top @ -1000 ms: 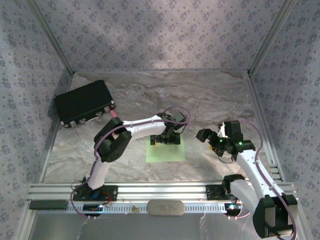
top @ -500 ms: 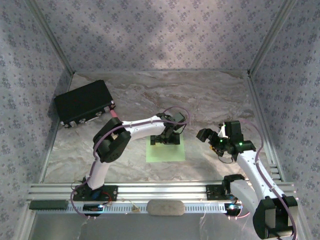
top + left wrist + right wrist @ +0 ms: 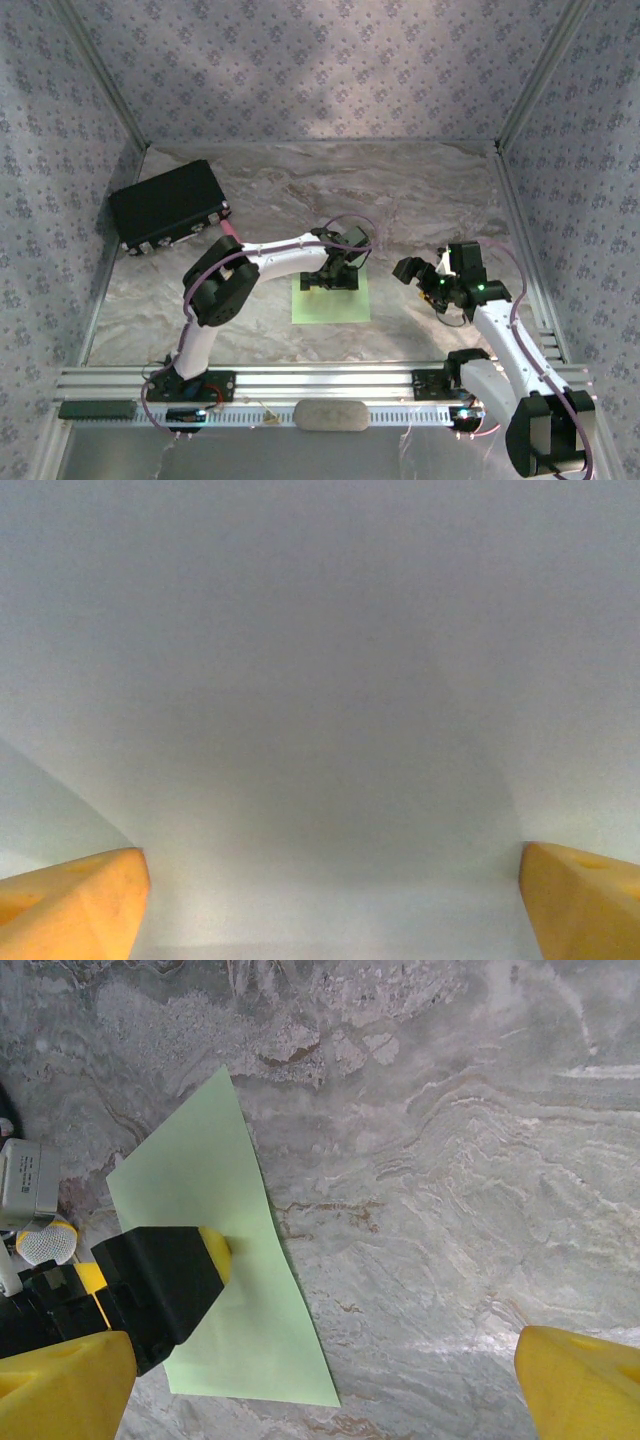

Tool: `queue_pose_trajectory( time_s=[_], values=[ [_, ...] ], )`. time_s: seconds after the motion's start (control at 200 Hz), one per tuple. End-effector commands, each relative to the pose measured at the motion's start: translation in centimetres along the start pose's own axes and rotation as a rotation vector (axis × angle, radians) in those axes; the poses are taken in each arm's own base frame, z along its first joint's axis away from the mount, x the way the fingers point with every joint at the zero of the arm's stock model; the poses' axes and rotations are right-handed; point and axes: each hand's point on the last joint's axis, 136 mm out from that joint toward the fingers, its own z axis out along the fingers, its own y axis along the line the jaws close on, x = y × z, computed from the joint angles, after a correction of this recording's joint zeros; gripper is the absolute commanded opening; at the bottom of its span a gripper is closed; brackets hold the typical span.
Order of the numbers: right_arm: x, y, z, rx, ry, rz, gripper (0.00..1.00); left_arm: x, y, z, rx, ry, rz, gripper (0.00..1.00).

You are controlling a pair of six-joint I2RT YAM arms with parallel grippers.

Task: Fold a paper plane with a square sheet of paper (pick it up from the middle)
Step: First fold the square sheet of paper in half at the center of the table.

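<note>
The square sheet of paper (image 3: 335, 305) is lying flat and uncreased on the table surface (image 3: 420, 200), about midway between the left and right edges and nearer the near edge than the far edge. No fold is showing in it, so the paper plane is not yet begun. The left gripper (image 3: 333, 280) is standing over the sheet, pointing down. In the right wrist view one of its yellow fingertips (image 3: 216, 1250) is resting on the green paper close to the middle. In the left wrist view the two orange fingers (image 3: 75, 900) are sitting at the lower corners, wide apart, with only a pale, featureless surface between them; they are gripping nothing. The right gripper (image 3: 418, 272) is hovering to the right of the sheet, apart from it, with its fingers also spread wide and empty. A black box (image 3: 165, 205) is sitting at the far left corner, well apart from the work. The step in hand appears to be the opening pickup from the middle. The next move is calling for the left fingers to press on the paper and draw together, raising a ridge to pinch. The sheet is thin and may slide rather than buckle, so the pressure should be light and even.
</note>
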Motion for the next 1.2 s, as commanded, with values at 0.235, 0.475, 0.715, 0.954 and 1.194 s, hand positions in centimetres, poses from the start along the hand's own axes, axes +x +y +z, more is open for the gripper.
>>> queue_pose_trajectory(
  time_s=[0.235, 0.475, 0.715, 0.954, 1.194],
  values=[
    [0.1, -0.6, -0.2, 0.041, 0.005, 0.017, 0.99, 2.4, -0.3, 2.2, 0.001, 0.080, 0.039, 0.91],
    [0.1, -0.6, -0.3, 0.041, -0.001, 0.017, 0.99, 2.2, -0.5, 1.8, -0.002, 0.065, 0.052, 0.92],
    [0.0, -0.4, -0.4, 0.032, -0.005, 0.015, 0.99, 1.5, -0.8, 0.9, 0.019, 0.018, 0.060, 0.81],
    [-0.9, -0.6, -1.3, 0.039, -0.092, 0.045, 0.99, 0.1, -1.0, -1.2, 0.069, -0.098, 0.060, 0.53],
    [-1.9, -2.6, -3.1, 0.108, -0.218, 0.137, 0.99, -1.4, -0.9, -4.6, 0.180, -0.236, 0.043, 0.40]
  ],
)
